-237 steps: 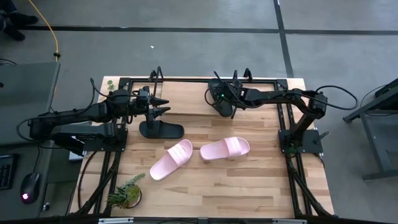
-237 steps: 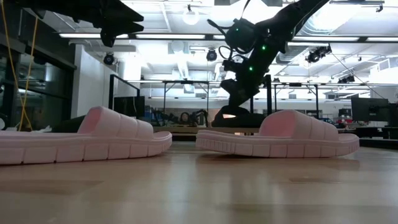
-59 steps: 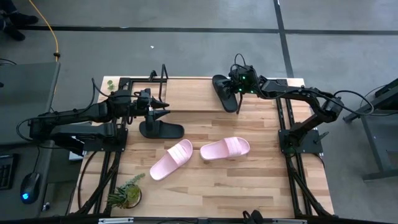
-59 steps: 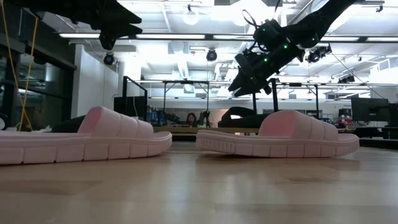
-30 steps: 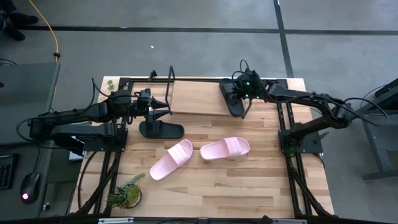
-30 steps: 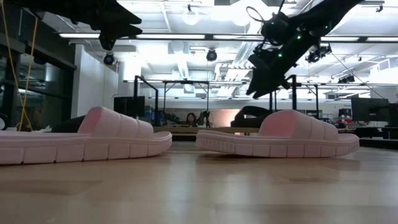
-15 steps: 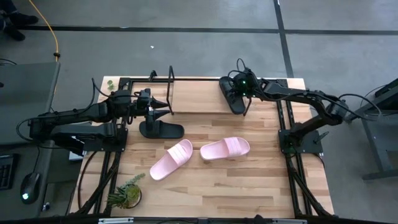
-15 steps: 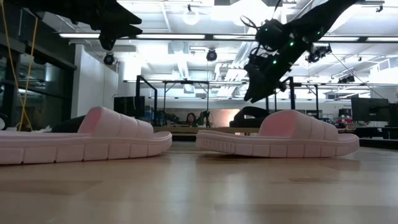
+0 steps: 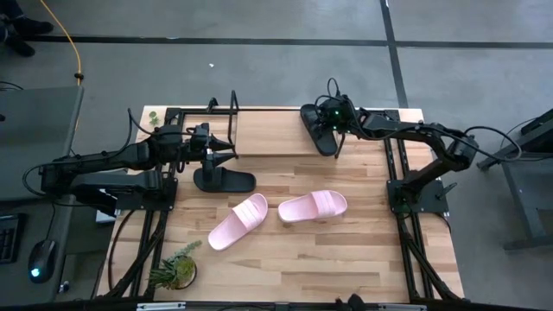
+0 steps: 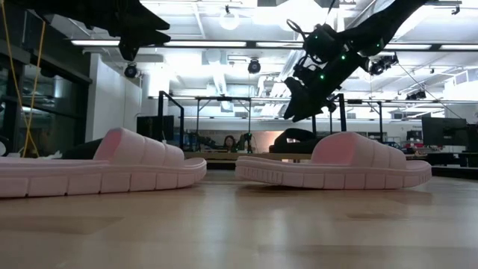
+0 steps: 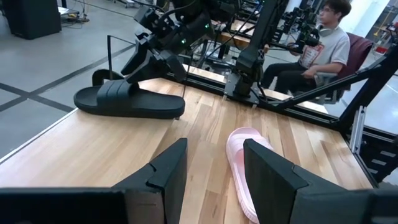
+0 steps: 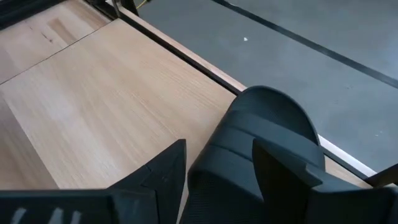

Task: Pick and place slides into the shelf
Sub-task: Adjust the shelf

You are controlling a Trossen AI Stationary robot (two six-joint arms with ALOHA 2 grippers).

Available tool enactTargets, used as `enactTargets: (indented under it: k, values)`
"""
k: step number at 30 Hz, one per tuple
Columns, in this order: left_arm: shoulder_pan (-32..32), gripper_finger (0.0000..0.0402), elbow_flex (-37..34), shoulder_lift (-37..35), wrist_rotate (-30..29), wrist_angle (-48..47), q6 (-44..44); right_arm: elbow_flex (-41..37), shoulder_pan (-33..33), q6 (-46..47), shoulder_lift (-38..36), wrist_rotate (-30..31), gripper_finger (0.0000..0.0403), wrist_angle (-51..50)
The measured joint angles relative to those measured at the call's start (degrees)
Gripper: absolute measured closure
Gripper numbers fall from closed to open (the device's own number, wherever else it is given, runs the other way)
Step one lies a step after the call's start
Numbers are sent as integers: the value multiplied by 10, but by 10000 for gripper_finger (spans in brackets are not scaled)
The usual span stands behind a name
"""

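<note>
On the light wooden board of the black-hooped shelf one black slide lies under the right gripper, fingers apart. The other black slide and two pink slides wait on the table; left gripper spread, empty. They look like light, flexible foam; pinch the strap.

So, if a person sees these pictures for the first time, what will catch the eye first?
Probably the two pale pink slides lying mid-table. Next, the right claw over a black slide on the shelf at the far edge. The left claw hangs open above the other black slide.
</note>
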Motion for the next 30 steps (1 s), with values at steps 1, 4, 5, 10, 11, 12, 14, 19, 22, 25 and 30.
enactTargets:
  k: [1,4,5,10,11,12,14,19,22,25,30]
  values:
    - [0,259,0,0,0,0,0,-1,1,2,-8,-8,226,-4]
    - [0,259,0,0,0,0,0,-6,1,14,-35,-38,226,-16]
    - [0,259,0,0,0,0,0,-8,0,19,-46,-52,226,-24]
    - [0,259,0,0,0,0,0,-10,-11,30,-88,-114,226,-49]
    - [0,259,0,0,0,0,0,-10,-13,30,-93,-120,226,-53]
    - [0,259,0,0,0,0,0,-11,-15,30,-96,-127,226,-56]
    - [0,259,0,0,0,0,0,-11,-17,29,-100,-139,226,-59]
    - [0,259,0,0,0,0,0,-11,-25,20,-102,-171,226,-59]
    - [0,259,0,0,0,0,0,-10,-34,10,-102,-209,226,-58]
    - [0,259,0,0,0,0,0,-10,-46,3,-102,-262,226,-54]
    - [0,259,0,0,0,0,0,-10,-53,-2,-102,-290,226,-48]
